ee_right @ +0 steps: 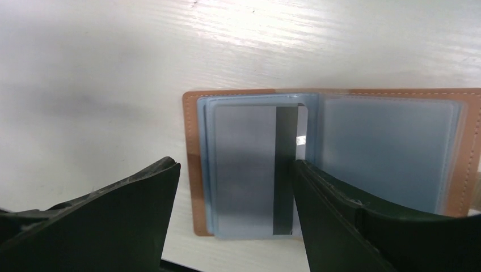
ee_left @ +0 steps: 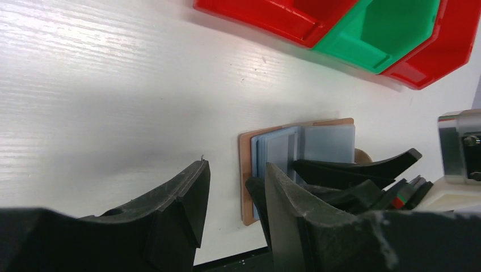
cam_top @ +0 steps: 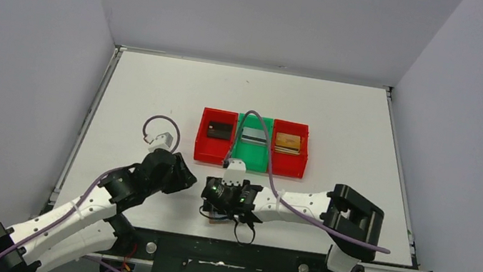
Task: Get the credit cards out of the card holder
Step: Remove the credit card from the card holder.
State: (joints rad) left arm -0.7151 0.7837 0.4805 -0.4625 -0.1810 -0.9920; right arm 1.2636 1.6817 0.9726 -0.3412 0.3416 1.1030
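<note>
ok so the credit card (ee_right: 244,130) that matters here is the pale grey one with the dark stripe. It's tucked in the left-hand sleeve of the card holder (ee_right: 192,141), which lies open and flat right by the near edge of the table (cam_top: 158,95), about mid-way along.

The card's long axis points straight away from the right gripper (ee_right: 233,164), and that gripper's fingers are spread wide, one on each side of the card's width, pinching nothing. So I'd say the right arm is the nearer one by far. It's basically on top of it and lined up to close across the short side.

The left gripper (ee_left: 235,165) sits just beside the holder's outer edge, fingers apart with bare table between them. One finger overlaps the leather in its own view, but I can't tell if it's pressing down.

Further back, the red bin (cam_top: 215,148), green bin (cam_top: 250,157) and other red bin (cam_top: 287,163) each have a card in them.
</note>
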